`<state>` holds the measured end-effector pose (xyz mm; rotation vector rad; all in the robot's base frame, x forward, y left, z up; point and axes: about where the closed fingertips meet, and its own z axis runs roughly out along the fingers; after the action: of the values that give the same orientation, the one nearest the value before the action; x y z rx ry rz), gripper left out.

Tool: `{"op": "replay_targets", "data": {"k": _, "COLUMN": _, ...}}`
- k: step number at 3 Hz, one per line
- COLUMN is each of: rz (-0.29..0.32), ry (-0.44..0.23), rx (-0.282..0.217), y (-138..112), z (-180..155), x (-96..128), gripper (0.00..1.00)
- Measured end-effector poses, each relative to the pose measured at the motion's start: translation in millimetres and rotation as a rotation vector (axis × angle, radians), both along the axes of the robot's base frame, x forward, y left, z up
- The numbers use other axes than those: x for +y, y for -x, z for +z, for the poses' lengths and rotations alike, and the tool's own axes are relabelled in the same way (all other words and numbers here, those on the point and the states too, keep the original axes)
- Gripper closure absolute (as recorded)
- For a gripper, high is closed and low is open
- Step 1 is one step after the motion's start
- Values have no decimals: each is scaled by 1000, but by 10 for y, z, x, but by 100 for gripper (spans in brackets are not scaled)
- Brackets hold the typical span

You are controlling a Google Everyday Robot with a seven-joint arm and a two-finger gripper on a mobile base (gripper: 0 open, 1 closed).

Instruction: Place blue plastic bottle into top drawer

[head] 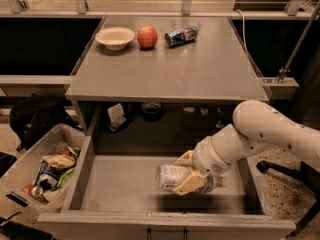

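The gripper (189, 178) is reaching down inside the top drawer (120, 186), R of its middle. It is letting go of the blue plastic bottle (169, 176) betw. its two yellowish fingers (192, 184). One finger is crossing the bottle's front; the other is showing just behind it. The bottle is lying on its side, w/ its labelled body sticking out L of the gripper & its other end poking out R. A dark shadow is lying on the drawer floor just in front of & below the gripper.

Progress, as a judgement: the drawer is standing open & the bottle is already w/in its walls, so most of the job is looking done. Letting go is under way; pulling the arm (270, 129) out is not yet done.

Hard to make out:
- Whether the bottle is touching the floor or hanging just above it can't be told.
- The drawer's handle is mostly cut off at the lower edge, in front of the gripper.
- The arm is running off-frame to the R, w/ no base in view.

Well behind & above the gripper, a bowl (115, 37), an apple (147, 36) & a soda can (181, 35) are sitting on the table (165, 74). Far L, a bin (22, 171) of trash is standing.
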<state>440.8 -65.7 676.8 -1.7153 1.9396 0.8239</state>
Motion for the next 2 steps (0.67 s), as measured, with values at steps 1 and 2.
{"op": "replay_targets", "data": {"k": 1, "rz": 0, "ry": 0, "rx": 0, "y": 0, "z": 0, "x": 0, "gripper": 12}}
{"op": "replay_targets", "data": {"k": 2, "rz": 0, "ry": 0, "rx": 0, "y": 0, "z": 0, "x": 1, "gripper": 0}}
